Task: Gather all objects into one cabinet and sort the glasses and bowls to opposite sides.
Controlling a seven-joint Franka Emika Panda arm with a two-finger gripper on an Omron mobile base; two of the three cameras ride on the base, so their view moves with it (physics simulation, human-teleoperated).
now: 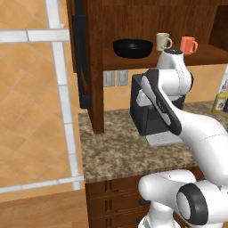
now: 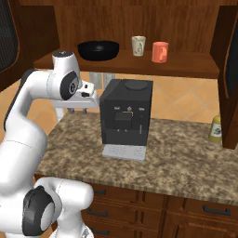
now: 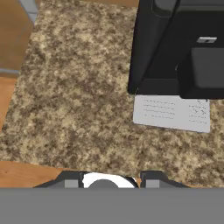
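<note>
A black bowl (image 2: pixel 98 50), a cream mug (image 2: pixel 138 45) and a coral-orange mug (image 2: pixel 160 51) are lined up on the open cabinet's shelf (image 2: pixel 186 65), above a speckled granite counter (image 2: pixel 186 153) on which a black coffee machine (image 2: pixel 126 114) is stood.

text: none legible | cream mug (image 2: pixel 138 45): faint print, unreadable | coffee machine (image 2: pixel 126 116): no readable label

Counter (image 2: pixel 186 139): black coffee machine (image 2: pixel 125 114) at centre w/ grey drip tray (image 2: pixel 123 152) in front; bare granite L, yellow bottle at R end. Cabinet (image 1: pixel 95 67) shelf: black bowl (image 2: pixel 98 49) L, cream mug (image 2: pixel 138 45) and coral mug (image 2: pixel 160 51) mid; R end free.
</note>
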